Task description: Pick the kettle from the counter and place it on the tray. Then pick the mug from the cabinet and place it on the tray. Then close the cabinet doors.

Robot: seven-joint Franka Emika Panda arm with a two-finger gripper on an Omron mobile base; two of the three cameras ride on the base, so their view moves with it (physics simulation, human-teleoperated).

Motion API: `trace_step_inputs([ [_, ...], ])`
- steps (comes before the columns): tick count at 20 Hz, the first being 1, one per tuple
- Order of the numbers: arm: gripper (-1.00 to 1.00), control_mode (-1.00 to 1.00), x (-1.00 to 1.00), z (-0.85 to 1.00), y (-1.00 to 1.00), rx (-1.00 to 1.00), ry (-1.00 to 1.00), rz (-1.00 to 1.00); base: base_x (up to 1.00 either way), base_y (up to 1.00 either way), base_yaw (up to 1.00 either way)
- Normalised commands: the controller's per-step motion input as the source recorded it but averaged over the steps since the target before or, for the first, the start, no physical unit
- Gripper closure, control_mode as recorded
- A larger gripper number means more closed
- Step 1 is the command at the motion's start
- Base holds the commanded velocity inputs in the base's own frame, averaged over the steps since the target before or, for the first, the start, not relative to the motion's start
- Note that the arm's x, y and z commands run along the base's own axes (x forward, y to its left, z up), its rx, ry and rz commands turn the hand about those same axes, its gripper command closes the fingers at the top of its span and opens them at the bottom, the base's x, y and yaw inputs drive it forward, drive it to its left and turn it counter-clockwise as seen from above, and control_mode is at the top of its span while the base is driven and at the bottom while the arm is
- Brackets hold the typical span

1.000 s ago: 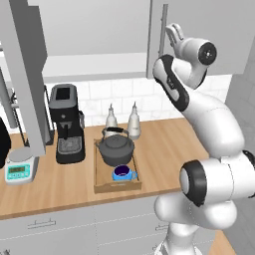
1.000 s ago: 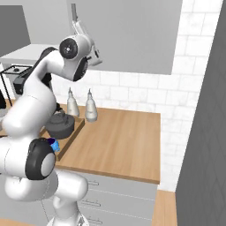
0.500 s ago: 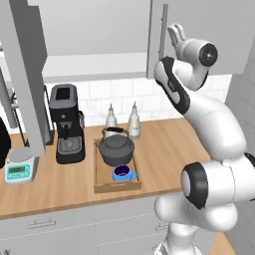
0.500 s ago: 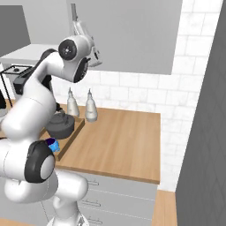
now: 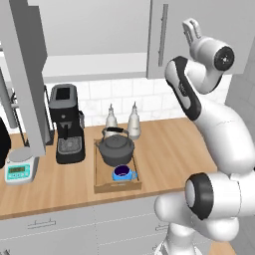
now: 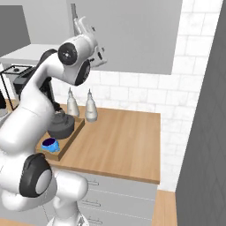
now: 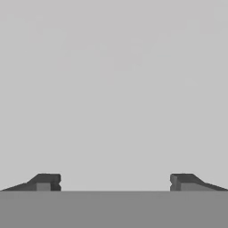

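The squat, round dark grey cast-iron-style kettle [image 5: 116,148] with its arched black handle sits inside the rectangular light wooden tray [image 5: 98,185] with a raised rim, and the small bright blue mug [image 5: 122,173] stands in the same tray just at the kettle's 6 o'clock in the left base view, close beside it. The tray rests on the long light-brown wooden counter [image 5: 169,149] above pale grey drawers. At the kettle's 12 to 1 o'clock stand two pale, cone-topped bottles [image 5: 133,121] against the white tiled wall; at its 9 o'clock is a tall black coffee machine [image 5: 67,123], and further out at 9 o'clock a small white kitchen scale [image 5: 20,167] with a green display. Above, the grey wall cabinet [image 5: 89,30] shows a pale shelf; its left flat grey door [image 5: 27,79] stands swung out toward the camera, while the right flat grey door [image 5: 172,35] with a long vertical metal bar handle [image 5: 162,35] lies at about 1 o'clock from the kettle. The white arm's two-finger gripper [image 7: 115,181] is raised up by that right door; in the hand view its two dark fingertips [image 7: 44,181] stand wide apart with nothing between them, facing a plain grey surface.
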Motion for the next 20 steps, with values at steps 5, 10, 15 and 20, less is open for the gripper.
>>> trace_step_inputs([
  [5,-1.00,-1.00,-0.85,0.22,-0.04,-0.13,0.23,0.00,0.00,0.00,0.00],
  [10,-1.00,-1.00,-0.20,-0.01,0.00,-0.06,0.22,0.04,0.00,0.00,0.00],
  [15,-1.00,-1.00,-0.54,-0.04,0.20,-0.01,0.00,0.05,0.00,0.00,0.00],
  [20,-1.00,-1.00,-0.92,-0.13,0.63,-0.02,0.00,0.02,0.00,0.00,0.00],
])
